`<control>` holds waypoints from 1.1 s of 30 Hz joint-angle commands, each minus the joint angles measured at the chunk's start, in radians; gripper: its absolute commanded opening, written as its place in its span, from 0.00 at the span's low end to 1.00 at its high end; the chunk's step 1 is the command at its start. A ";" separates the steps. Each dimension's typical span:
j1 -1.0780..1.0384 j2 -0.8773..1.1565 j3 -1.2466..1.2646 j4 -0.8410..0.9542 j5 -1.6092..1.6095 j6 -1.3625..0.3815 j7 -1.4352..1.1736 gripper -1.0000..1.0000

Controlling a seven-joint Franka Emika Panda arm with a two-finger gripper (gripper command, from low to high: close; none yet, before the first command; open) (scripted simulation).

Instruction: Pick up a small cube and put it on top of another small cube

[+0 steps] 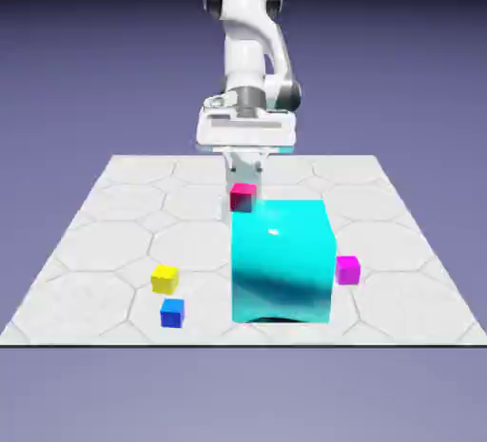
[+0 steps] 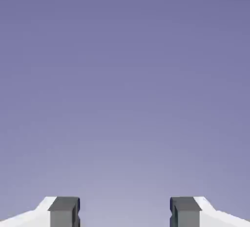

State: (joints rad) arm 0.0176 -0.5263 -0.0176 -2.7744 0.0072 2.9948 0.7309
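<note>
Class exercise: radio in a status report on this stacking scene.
Tool open, empty. Blue cube untouched on table; magenta cube bare. Big cyan block stands between them.

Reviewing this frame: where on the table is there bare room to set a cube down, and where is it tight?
Bare table: the whole patch on the exterior view's left, behind the yellow cube and blue cube; also the far corner on the exterior view's right, behind the magenta cube. Crowded: the middle, where the cyan block and crimson cube sit under the open gripper.

Small blue cube point(image 1: 172, 313) sits flat on the tabletop point(image 1: 95, 231), near the front edge at the exterior view's left. Small magenta cube point(image 1: 347, 270) sits flat at the exterior view's right, well apart from it.
</note>
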 commanded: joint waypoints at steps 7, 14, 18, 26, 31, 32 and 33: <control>0.032 0.254 -0.102 0.207 0.042 -0.245 -0.059 0.50; 0.064 0.507 -0.205 0.413 0.084 -0.490 -0.118 0.50; 0.083 0.652 -0.263 0.531 0.108 -0.630 -0.151 0.50; 0.120 0.942 -0.380 0.768 0.156 -0.911 -0.219 0.50; 0.143 1.124 -0.453 0.915 0.186 -1.086 -0.261 0.50; 0.147 1.160 -0.468 0.945 0.192 -1.121 -0.269 0.50; 0.152 1.196 -0.483 0.974 0.198 -1.156 -0.278 0.50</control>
State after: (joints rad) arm 0.1696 0.6697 -0.5002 -1.8001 0.2052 1.8391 0.4532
